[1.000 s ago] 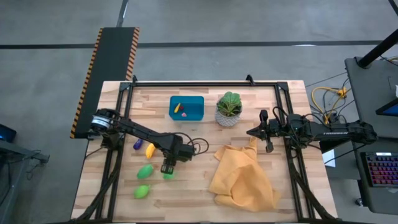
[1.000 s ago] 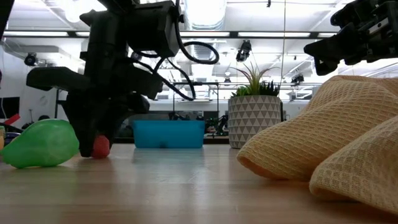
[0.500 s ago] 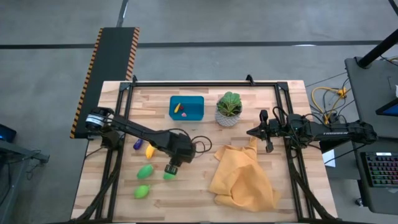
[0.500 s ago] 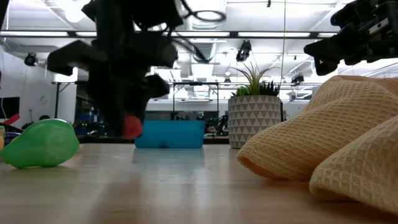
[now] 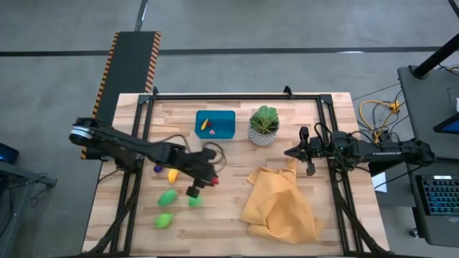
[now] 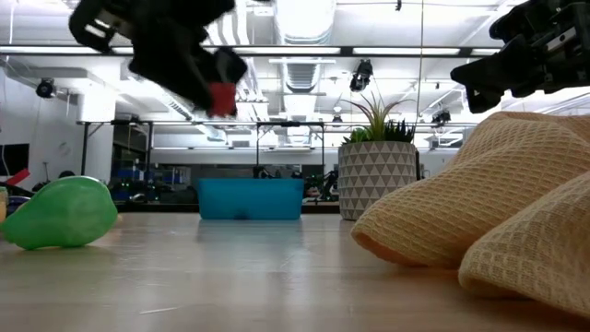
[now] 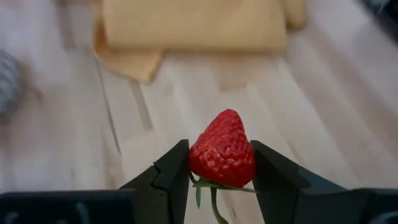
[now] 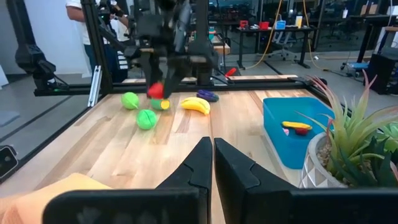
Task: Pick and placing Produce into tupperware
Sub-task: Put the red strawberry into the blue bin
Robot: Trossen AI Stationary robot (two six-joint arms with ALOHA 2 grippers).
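left wrist view | left tool [image 7: 221,168] clamps red seeded strawberry [image 7: 222,150], green stem | right tool [image 8: 208,163] clenched

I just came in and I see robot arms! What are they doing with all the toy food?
The left gripper is shut on a toy strawberry and holds it in the air above the wooden table. The blue tupperware at the back already has a couple of small pieces inside. A banana, a purple piece and three green pieces lie on the table. The right gripper waits, shut, by the yellow cloth.
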